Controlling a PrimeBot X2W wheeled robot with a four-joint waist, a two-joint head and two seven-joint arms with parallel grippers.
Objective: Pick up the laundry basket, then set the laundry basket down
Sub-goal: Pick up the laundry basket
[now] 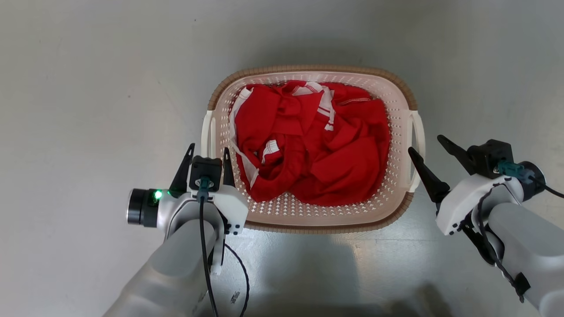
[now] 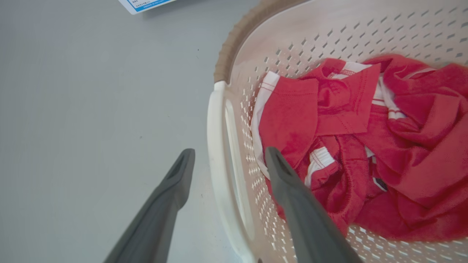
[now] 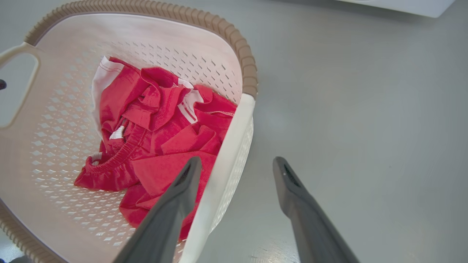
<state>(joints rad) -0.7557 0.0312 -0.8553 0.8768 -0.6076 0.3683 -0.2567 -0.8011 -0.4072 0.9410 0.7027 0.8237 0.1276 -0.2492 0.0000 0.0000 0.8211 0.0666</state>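
On the grey floor [image 1: 88, 88], laundry basket [image 1: 308, 228] sits, holding red clothes [image 1: 317, 149]. Left gripper [image 1: 209, 147] and right gripper [image 1: 424, 143] both spread, each straddling a side handle [image 2: 218, 146]. Pre-grasp. Next: clamp both, lift level.

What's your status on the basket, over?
Left pincer open, straddling left handle. Right pincer open, straddling right handle. Laundry basket on floor, unlifted. Red clothes inside.

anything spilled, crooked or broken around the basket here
Nothing stands out. The laundry basket sits flat on the floor, its rim looks intact, and the red clothing is bunched inside, none hanging over. The left tool and right tool are open, straddling the left handle and right handle.
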